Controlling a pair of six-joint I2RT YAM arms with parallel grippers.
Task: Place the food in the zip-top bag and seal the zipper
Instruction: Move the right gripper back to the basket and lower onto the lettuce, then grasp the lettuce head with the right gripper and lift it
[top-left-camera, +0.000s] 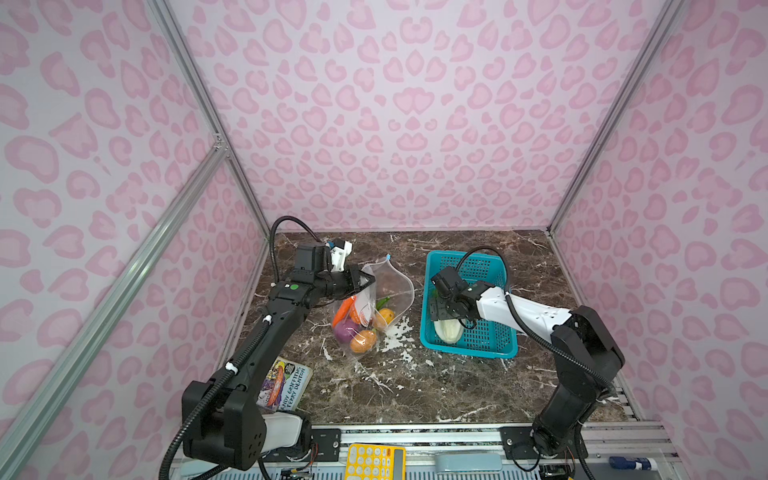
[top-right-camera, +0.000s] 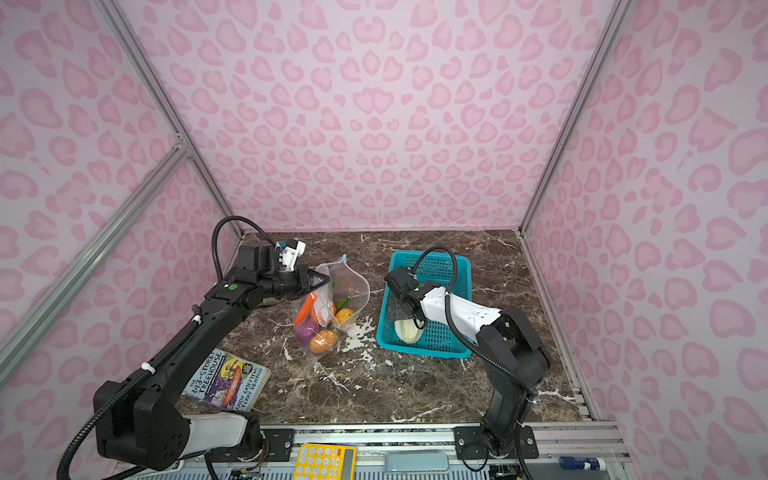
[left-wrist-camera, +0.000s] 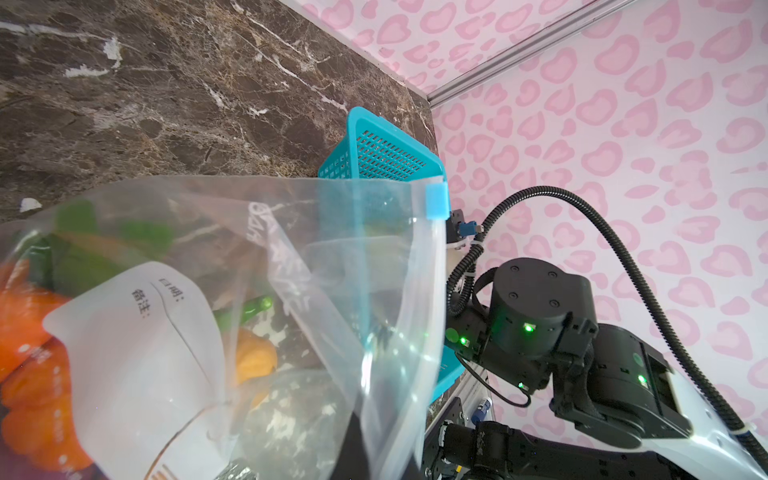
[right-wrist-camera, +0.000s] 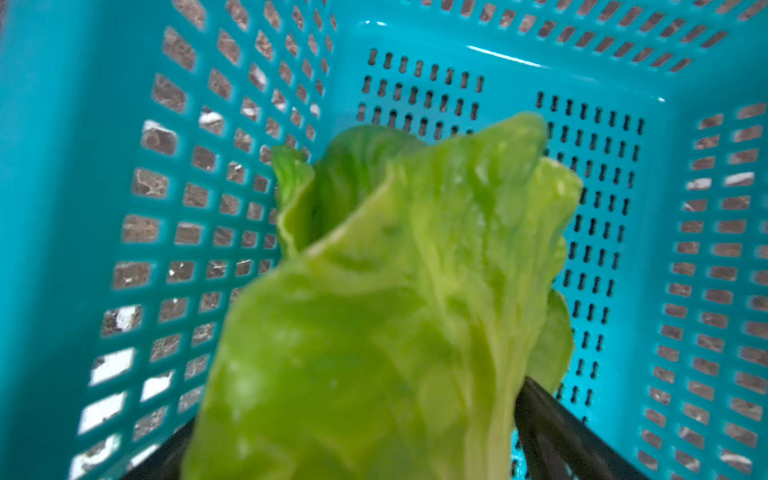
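**A:** Left gripper (top-left-camera: 366, 283) is clamped tight on the lip of the zip-top bag (top-left-camera: 397, 286), holding the mouth up and gaping!

**B:** And right below those fingers, inside the bag, sit the carrot (top-left-camera: 343, 309), the purple onion (top-left-camera: 345, 331) and the orange pieces (top-left-camera: 363, 340), bunched beside the white label patch (left-wrist-camera: 137, 353).

**A:** Follow the zipper (left-wrist-camera: 432, 266) away from the grip and the blue slider tab (left-wrist-camera: 437, 200) sits at its far end. The mouth is unsealed!

**B:** Now the right gripper (top-left-camera: 448, 319). It's down inside the teal basket (top-left-camera: 467, 352) with its jaws spread wide, a black finger (right-wrist-camera: 552, 436) on each side of the cabbage (right-wrist-camera: 395, 311).

**A:** Squeezing it?

**B:** Can't tell. The cabbage lies on the basket floor, and its pale end pokes out past the gripper in both top views.

**A:** And the bag stands well apart from that hand, out beyond the basket wall on the marble table (top-left-camera: 415, 386).
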